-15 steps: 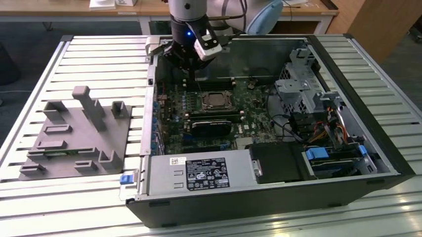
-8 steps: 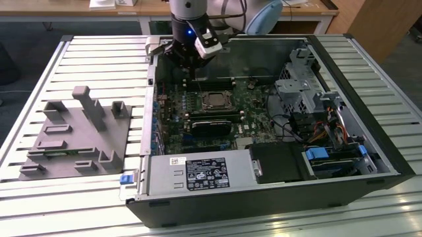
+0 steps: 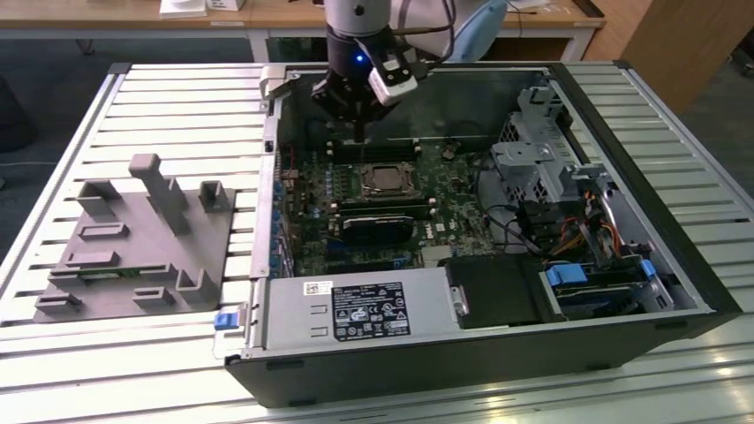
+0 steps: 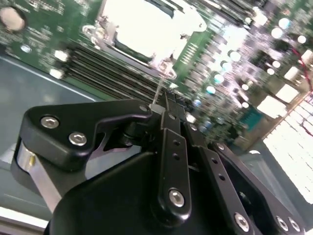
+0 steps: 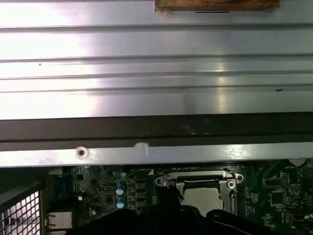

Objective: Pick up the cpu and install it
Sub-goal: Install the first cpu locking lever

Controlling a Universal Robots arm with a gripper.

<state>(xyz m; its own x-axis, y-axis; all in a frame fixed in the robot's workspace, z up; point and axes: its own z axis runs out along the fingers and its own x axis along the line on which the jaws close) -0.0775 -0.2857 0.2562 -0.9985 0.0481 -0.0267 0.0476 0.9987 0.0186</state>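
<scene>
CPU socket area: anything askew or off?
The socket's metal lever stands up, unlatched. The cpu lies flat and square in the socket on the motherboard; the gripper hangs above the memory slots just beyond it, inside the open case.

A slatted metal table [image 3: 106, 115] carries an open computer case [image 3: 471, 353] and a grey fixture block [image 3: 130, 256].

power supply [image 3: 353, 309] | label print present | nothing legible

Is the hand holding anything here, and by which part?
Nothing is held: the hand is closed on nothing above the motherboard, and the cpu sits in its socket.
</scene>
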